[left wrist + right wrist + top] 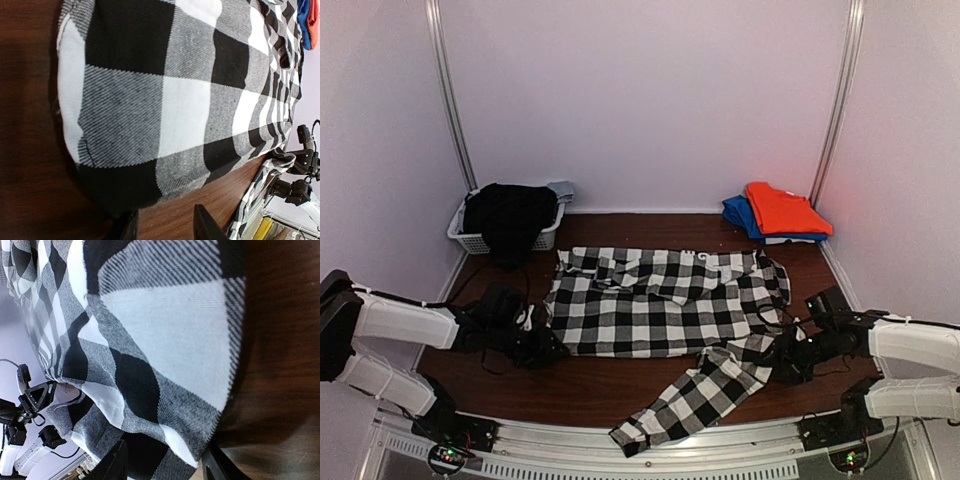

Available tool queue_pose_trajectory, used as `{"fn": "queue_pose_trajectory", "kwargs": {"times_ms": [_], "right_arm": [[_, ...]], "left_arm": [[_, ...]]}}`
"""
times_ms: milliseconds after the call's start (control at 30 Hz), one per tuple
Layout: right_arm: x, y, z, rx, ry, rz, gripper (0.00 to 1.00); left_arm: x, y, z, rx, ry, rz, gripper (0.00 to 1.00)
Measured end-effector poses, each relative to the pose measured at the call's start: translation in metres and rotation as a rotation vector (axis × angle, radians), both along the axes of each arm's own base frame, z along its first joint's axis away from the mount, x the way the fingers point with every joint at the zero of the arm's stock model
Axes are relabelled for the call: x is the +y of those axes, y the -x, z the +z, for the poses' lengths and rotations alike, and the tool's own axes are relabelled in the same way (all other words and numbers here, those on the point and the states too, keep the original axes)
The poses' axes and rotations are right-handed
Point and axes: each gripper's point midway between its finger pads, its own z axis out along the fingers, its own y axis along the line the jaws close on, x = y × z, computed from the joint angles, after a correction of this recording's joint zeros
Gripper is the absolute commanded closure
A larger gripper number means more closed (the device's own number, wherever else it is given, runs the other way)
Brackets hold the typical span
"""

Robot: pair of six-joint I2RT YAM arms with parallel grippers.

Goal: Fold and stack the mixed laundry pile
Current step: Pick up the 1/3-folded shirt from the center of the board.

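Closest to me, one sleeve [685,400] of the checked shirt [660,300] trails down toward the near edge of the bench [580,385], its cuff lying right at that edge, a little left of the middle. Just beyond it my two arms reach in low from either side. The left tool [548,348] sits at the shirt's left hem, down near the wood. Through its wrist camera I see its fingers [125,227] standing apart with bare bench between them, and the rounded black corner of the hem lies just ahead of the tips, brushing the left one. The right tool [780,358] is at the shirt's right side, where the trailing sleeve meets the body. Its fingers [116,465] are also apart, with the checked edge running into the gap between them. I cannot see them pressing on the cloth. The shirt's body lies spread flat across the middle of the bench, wider than it is deep, with a few wrinkles along its far edge and at the right shoulder. In the far left corner a white slatted basket [470,240] holds a black garment [510,215], which spills over its near rim onto the bench. In the far right corner an orange-red garment [782,208] lies folded on top of a blue garment [738,212], only a small gap from the shirt.
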Motion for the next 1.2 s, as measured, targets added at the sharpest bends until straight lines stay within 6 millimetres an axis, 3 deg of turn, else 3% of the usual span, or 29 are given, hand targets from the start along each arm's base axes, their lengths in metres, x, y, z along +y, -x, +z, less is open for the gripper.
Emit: {"fn": "queue_pose_trajectory", "kwargs": {"times_ms": [133,233,533,600,633,700,900,1000,1100,1200], "right_arm": [[0.001,-0.002,-0.004,-0.003,-0.002,0.001,0.85],[0.0,-0.003,-0.002,-0.013,0.004,-0.003,1.0],[0.001,-0.013,0.031,-0.139,-0.031,-0.011,1.0],[0.003,-0.018,0.039,-0.158,-0.037,-0.011,1.0],[0.004,-0.02,0.043,-0.168,-0.041,-0.011,1.0],[0.005,-0.023,0.048,-0.179,-0.044,-0.011,1.0],[0.005,-0.025,0.051,-0.176,-0.038,-0.011,1.0],[0.006,-0.032,0.062,-0.204,-0.04,-0.015,1.0],[0.007,-0.04,0.074,-0.236,-0.045,-0.02,1.0],[0.006,-0.043,0.08,-0.253,-0.043,-0.019,1.0]], "left_arm": [[0.0,0.001,-0.004,0.022,-0.001,0.013,0.84],[0.003,0.001,-0.001,0.02,-0.006,0.023,0.99],[0.013,0.002,0.024,-0.042,-0.003,0.058,1.0],[0.016,0.002,0.026,-0.044,-0.005,0.066,0.71],[0.018,0.002,0.026,-0.04,-0.009,0.073,0.61],[0.02,0.003,0.022,-0.024,-0.022,0.081,0.55],[0.023,0.004,0.007,0.025,-0.055,0.091,0.55],[0.019,0.0,-0.001,0.033,-0.052,0.086,0.62],[0.011,-0.009,-0.003,0.02,-0.032,0.085,0.85],[0.01,-0.013,-0.008,0.022,-0.032,0.089,1.0]]}}
